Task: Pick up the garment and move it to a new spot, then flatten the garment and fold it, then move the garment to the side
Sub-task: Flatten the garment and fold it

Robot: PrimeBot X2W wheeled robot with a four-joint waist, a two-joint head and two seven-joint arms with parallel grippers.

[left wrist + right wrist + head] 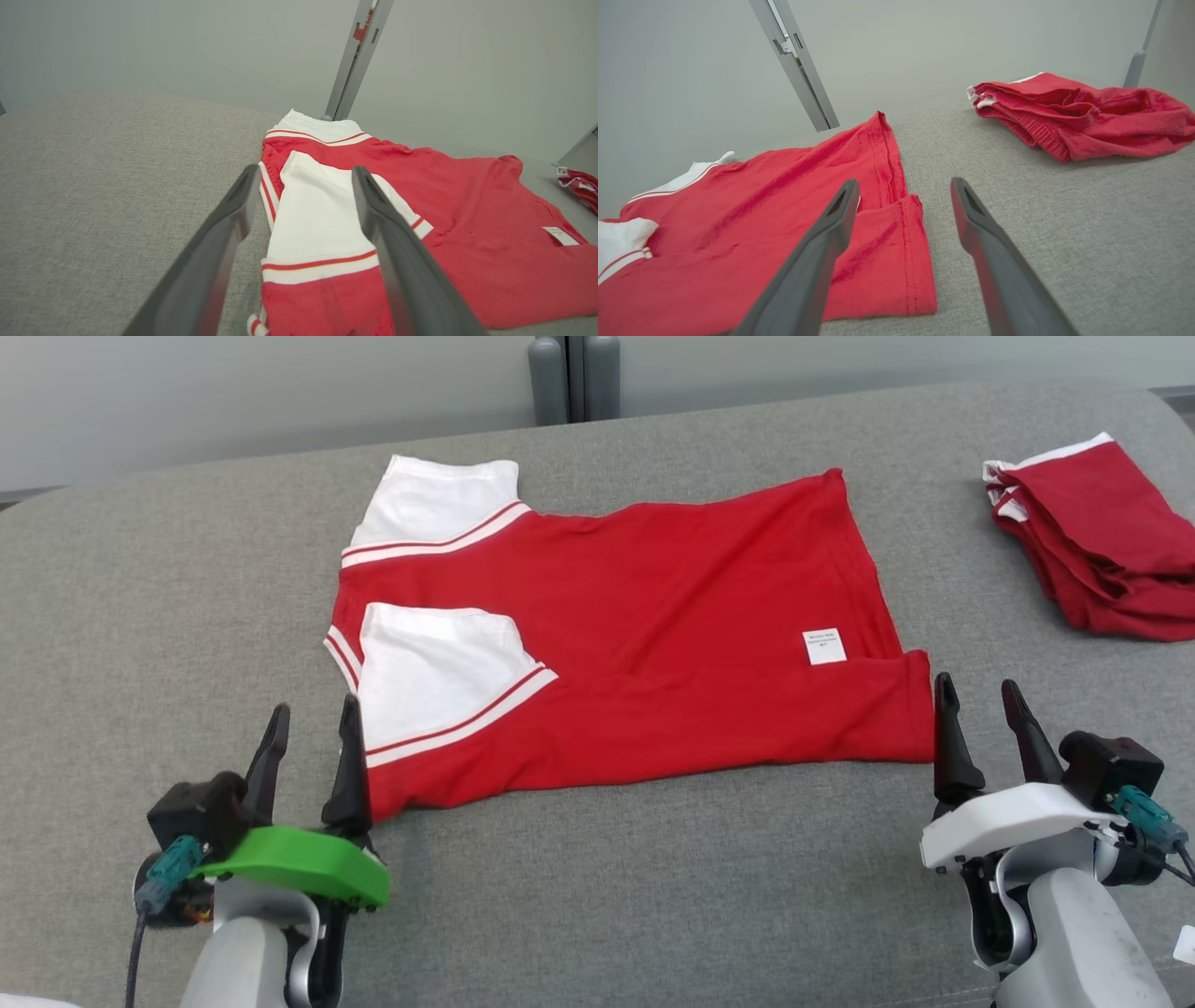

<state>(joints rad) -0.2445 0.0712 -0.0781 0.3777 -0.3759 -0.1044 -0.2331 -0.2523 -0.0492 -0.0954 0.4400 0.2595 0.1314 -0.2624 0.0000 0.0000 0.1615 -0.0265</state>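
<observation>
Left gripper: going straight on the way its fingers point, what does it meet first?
Probably the near white sleeve of the red shirt, just ahead of the left gripper; its fingers' height above the cloth is unclear.

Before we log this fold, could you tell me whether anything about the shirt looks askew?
Yes. The red shirt is folded unevenly: its far white sleeve sticks out unfolded, the folded near flap juts past the hem on the right, and a white label shows on top.

Free surface between shirt, pile
</observation>
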